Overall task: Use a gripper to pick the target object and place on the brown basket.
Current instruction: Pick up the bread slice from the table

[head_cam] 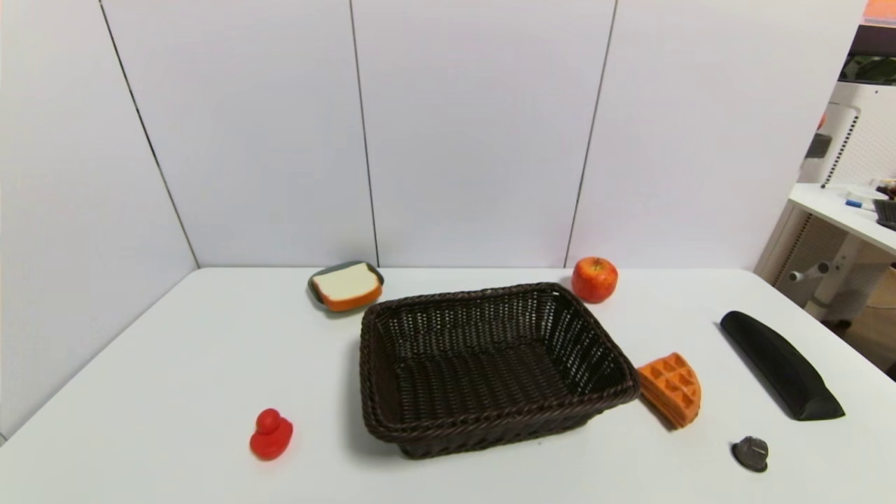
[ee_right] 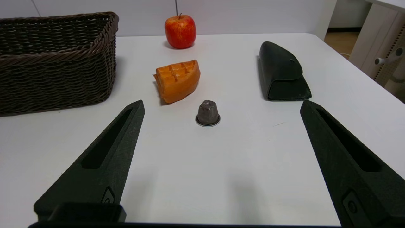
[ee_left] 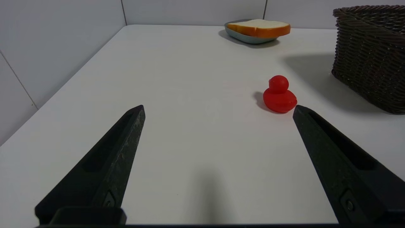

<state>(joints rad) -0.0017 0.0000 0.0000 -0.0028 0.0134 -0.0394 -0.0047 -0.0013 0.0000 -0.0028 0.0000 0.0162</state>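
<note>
The toy bread slice (head_cam: 346,283), cream face with an orange-brown crust, lies on a small grey dish (head_cam: 316,292) at the back of the white table, just behind the basket's far left corner. It also shows in the left wrist view (ee_left: 259,27). The dark brown wicker basket (head_cam: 490,420) stands empty mid-table; its wall shows in both wrist views (ee_left: 370,60) (ee_right: 53,63). My left gripper (ee_left: 218,109) is open and empty, low over the table's near left, far from the bread. My right gripper (ee_right: 221,104) is open and empty over the near right. Neither arm shows in the head view.
A red toy duck (head_cam: 271,434) sits near left, ahead of and below my left gripper's fingertips (ee_left: 300,110). An orange waffle wedge (head_cam: 672,388), a red apple (head_cam: 594,278), a black case (head_cam: 780,364) and a small grey capsule (head_cam: 750,452) lie to the right.
</note>
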